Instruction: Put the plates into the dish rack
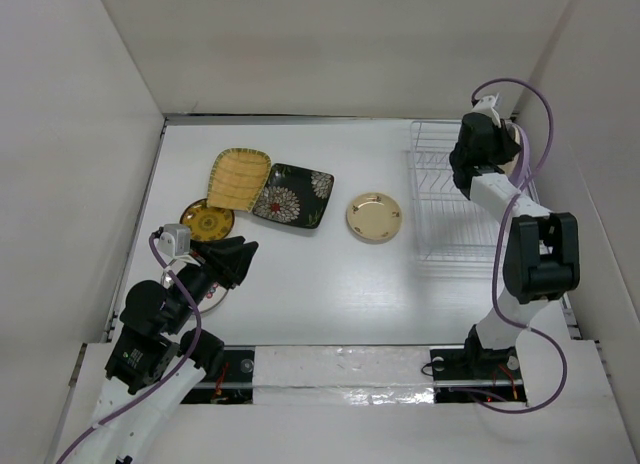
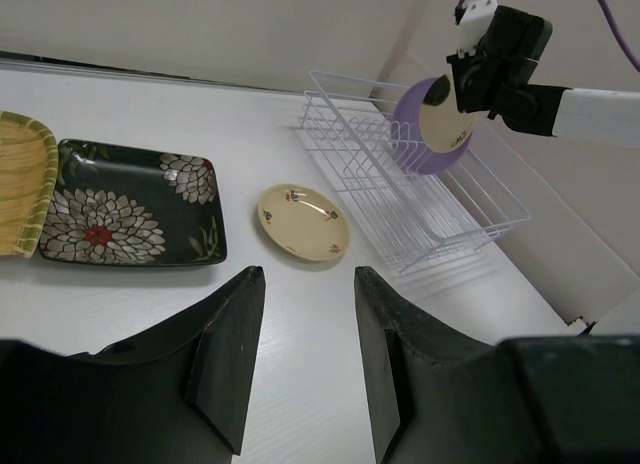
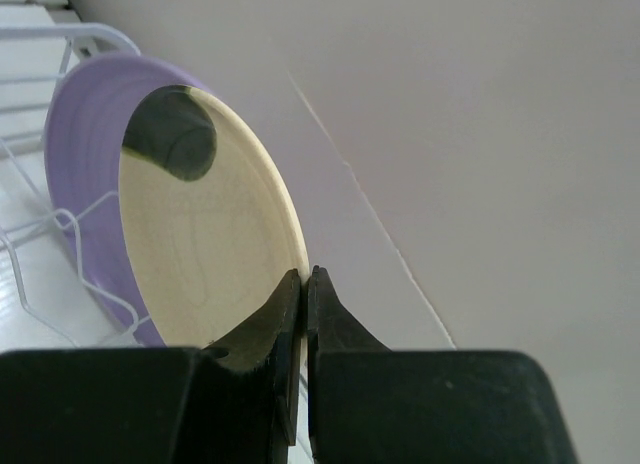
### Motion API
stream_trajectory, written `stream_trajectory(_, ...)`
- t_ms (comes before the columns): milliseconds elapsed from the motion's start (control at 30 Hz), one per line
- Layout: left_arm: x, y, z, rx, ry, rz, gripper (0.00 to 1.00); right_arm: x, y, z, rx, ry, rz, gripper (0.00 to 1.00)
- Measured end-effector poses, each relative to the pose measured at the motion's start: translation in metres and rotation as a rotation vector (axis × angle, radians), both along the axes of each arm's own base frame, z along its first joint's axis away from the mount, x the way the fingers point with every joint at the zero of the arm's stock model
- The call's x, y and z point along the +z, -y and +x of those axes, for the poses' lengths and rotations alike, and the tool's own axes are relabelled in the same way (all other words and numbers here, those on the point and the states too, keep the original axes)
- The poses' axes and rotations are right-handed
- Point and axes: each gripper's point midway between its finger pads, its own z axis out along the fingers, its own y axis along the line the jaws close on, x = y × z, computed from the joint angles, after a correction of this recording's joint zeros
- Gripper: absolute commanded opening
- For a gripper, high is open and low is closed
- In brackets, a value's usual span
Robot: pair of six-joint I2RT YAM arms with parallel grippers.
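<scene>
Right gripper [image 3: 303, 276] was clamped on the thin rim of the cream plate [image 3: 200, 254], upright over the dish rack [image 2: 420, 224] just beside the slotted lavender plate [image 3: 85, 124], and left gripper [image 2: 308, 276] had its fingers apart and empty, so the plate could pivot in that pinch, knock the lavender one or miss its slot.

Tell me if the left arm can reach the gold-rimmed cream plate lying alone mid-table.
Probably yes. The left gripper is open and empty, and only bare table lies between it and the gold-rimmed cream plate; nothing sits on it.
</scene>
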Motion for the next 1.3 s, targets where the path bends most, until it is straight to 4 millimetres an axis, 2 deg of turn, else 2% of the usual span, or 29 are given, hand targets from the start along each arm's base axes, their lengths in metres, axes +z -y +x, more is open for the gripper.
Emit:
stream_trajectory(233,0.0,0.0,0.0,0.003,0.0,0.0,0.38,-0.015,-0.002,0.003,0.017,-0.014,0.02,0.0)
stream_trajectory(333,0.0,0.0,0.0,0.003,0.0,0.0,0.38,-0.027,-0.006,0.007,0.034,-0.007,0.057,0.11)
stream_trajectory(367,0.0,0.0,0.0,0.003,0.0,0.0,0.38,-0.031,-0.007,0.008,0.039,-0.006,0.073,0.19)
stream_trajectory(433,0.0,0.0,0.0,0.003,0.0,0.0,0.38,-0.042,-0.01,0.009,0.047,-0.004,0.108,0.25)
stream_trajectory(500,0.0,0.0,0.0,0.003,0.0,0.0,0.38,-0.052,-0.012,0.01,0.048,-0.004,0.137,0.36)
stream_trajectory(533,0.0,0.0,0.0,0.003,0.0,0.0,0.38,-0.056,-0.013,0.01,0.045,-0.001,0.152,0.37)
stream_trajectory(600,0.0,0.0,0.0,0.003,-0.001,0.0,0.38,-0.062,-0.014,0.008,0.037,0.0,0.178,0.45)
stream_trajectory(700,-0.001,0.0,0.001,0.003,-0.004,0.002,0.38,-0.06,-0.018,0.008,0.032,0.03,0.229,0.51)
stream_trajectory(767,-0.002,0.0,0.002,0.003,-0.009,0.005,0.38,-0.051,-0.025,0.009,0.042,0.069,0.274,0.49)
stream_trajectory(833,-0.003,0.001,0.003,0.005,-0.016,0.009,0.38,-0.034,-0.038,0.007,0.075,0.13,0.327,0.46)
stream_trajectory(867,-0.005,0.001,0.004,0.006,-0.021,0.011,0.37,-0.023,-0.05,0.005,0.105,0.166,0.355,0.32)
stream_trajectory(900,-0.006,0.002,0.005,0.008,-0.026,0.014,0.36,-0.01,-0.066,0.003,0.147,0.202,0.385,0.25)
stream_trajectory(933,-0.007,0.002,0.006,0.009,-0.031,0.016,0.33,-0.001,-0.081,0.002,0.185,0.229,0.409,0.08)
stream_trajectory(967,-0.008,0.002,0.008,0.013,-0.037,0.019,0.31,0.018,-0.112,0.0,0.269,0.277,0.452,0.0)
stream_trajectory(1033,-0.009,0.002,0.009,0.016,-0.043,0.021,0.25,0.038,-0.17,-0.007,0.419,0.331,0.538,0.0)
stream_trajectory(1100,-0.011,0.003,0.011,0.018,-0.053,0.024,0.14,0.045,-0.236,-0.019,0.581,0.341,0.638,0.0)
stream_trajectory(1167,-0.014,0.003,0.014,0.023,-0.066,0.032,0.01,0.034,-0.299,-0.035,0.724,0.306,0.737,0.0)
stream_trajectory(1233,-0.018,0.002,0.017,0.037,-0.079,0.041,0.0,0.011,-0.351,-0.054,0.827,0.237,0.819,0.0)
stream_trajectory(1300,-0.021,-0.001,0.021,0.061,-0.092,0.048,0.0,-0.021,-0.407,-0.076,0.926,0.143,0.914,0.0)
